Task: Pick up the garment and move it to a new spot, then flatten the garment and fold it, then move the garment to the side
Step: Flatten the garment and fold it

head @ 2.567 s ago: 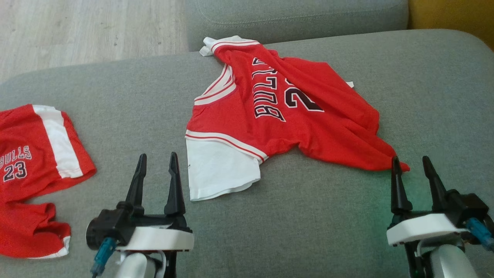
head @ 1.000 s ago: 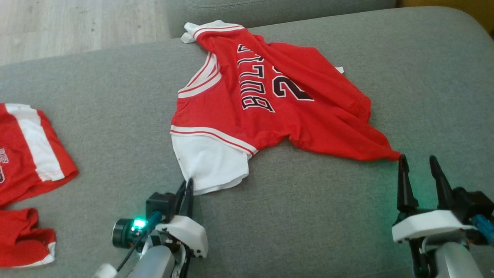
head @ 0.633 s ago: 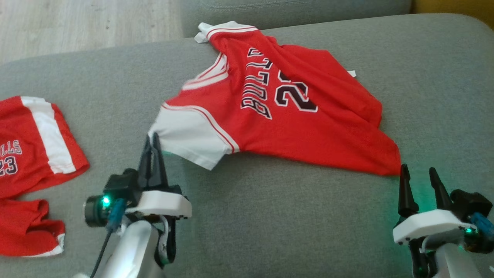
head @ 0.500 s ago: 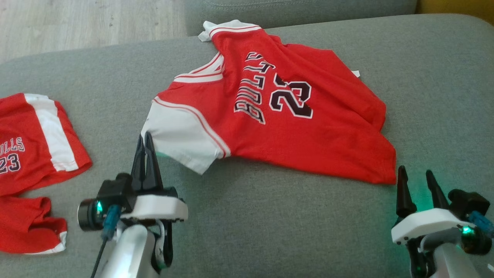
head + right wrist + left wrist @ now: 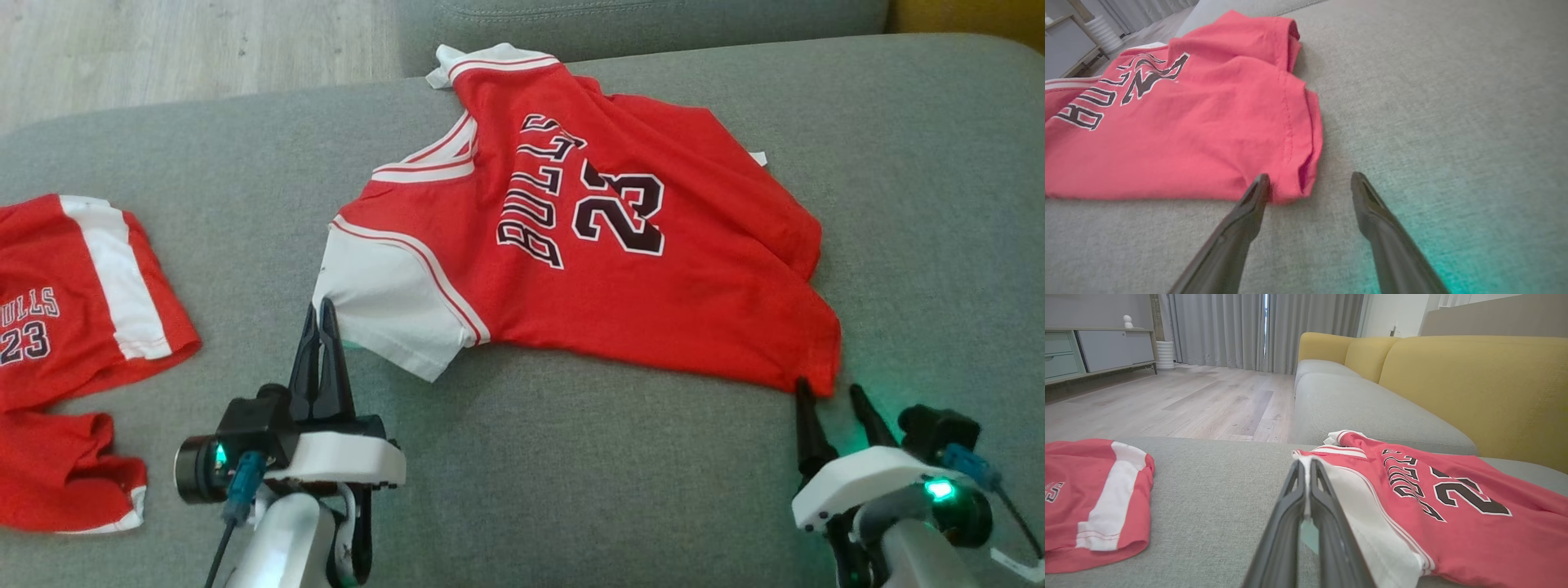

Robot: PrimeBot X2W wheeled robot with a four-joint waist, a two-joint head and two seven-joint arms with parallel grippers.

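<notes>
The red "BULLS 23" jersey lies spread on the grey sofa seat, with its white sleeve toward me on the left. My left gripper is shut on the sleeve's left edge; in the left wrist view a white strip of the sleeve runs between the closed fingers of the left gripper. My right gripper stands open at the jersey's near right hem corner. In the right wrist view that corner of the jersey sits just inside the left fingertip of the right gripper, with nothing clamped.
Matching red shorts with a white stripe lie at the seat's left end, a crumpled red part below them. Wooden floor lies beyond the seat's far left edge. A yellow backrest rises to the right.
My left gripper closed on the white sleeve and pulled it left, spreading the jersey flatter. My right gripper moved in to the hem corner. The head camera shifted too.
</notes>
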